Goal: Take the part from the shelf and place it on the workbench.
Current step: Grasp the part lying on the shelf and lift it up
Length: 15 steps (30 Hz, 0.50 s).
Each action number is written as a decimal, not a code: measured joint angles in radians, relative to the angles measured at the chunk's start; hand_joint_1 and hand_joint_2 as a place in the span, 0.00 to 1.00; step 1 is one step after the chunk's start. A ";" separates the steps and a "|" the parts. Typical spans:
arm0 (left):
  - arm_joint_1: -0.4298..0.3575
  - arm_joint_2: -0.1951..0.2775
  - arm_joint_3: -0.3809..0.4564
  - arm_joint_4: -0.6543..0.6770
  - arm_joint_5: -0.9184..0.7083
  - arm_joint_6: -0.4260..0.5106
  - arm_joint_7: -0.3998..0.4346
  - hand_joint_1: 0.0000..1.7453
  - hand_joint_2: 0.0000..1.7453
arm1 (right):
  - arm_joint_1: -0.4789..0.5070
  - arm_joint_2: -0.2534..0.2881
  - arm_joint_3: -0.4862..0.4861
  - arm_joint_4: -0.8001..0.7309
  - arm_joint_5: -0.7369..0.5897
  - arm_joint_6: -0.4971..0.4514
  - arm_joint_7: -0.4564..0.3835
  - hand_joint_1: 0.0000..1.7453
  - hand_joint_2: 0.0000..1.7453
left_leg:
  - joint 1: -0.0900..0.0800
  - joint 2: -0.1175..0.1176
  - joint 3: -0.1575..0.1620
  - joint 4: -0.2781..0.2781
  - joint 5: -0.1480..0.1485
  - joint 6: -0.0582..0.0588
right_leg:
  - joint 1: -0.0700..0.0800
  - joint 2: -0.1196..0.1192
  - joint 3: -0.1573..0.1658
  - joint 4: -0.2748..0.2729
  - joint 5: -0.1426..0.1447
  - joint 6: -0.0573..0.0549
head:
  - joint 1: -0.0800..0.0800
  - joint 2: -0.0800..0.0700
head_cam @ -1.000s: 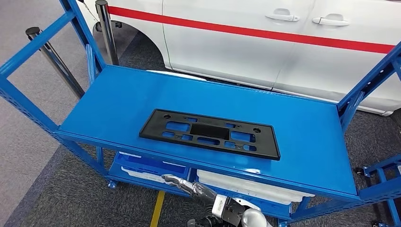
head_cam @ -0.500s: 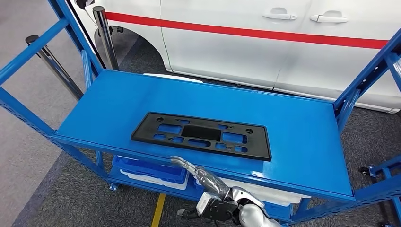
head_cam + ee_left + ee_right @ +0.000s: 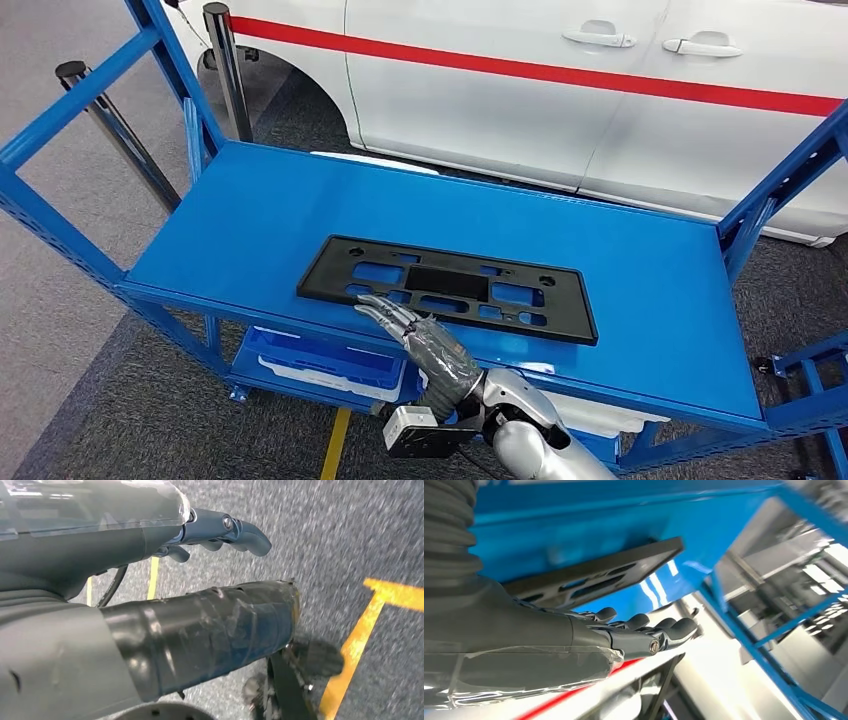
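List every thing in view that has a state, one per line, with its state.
black part: flat on the shelf, not lifted
blue shelf: holds the part on its upper level
right hand: empty, fingers extended over the part's near edge
left hand: empty, hanging above the floor
car doors: closed

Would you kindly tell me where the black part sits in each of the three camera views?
Head view: the black part lies flat mid-shelf, near the front edge, just beyond the right hand.
Right wrist view: the black part lies past the fingers, against the blue.
Left wrist view: not in it.
Shared landmark: the blue shelf.
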 joint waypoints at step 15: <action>0.000 -0.006 -0.021 0.000 0.028 0.003 -0.004 0.00 0.00 | -0.072 -0.029 0.045 0.060 0.319 -0.219 0.166 0.00 1.00 | -0.001 -0.001 -0.084 0.193 -0.112 -0.051 | 0.001 -0.001 0.092 -0.225 0.129 -0.049 | -0.001 0.000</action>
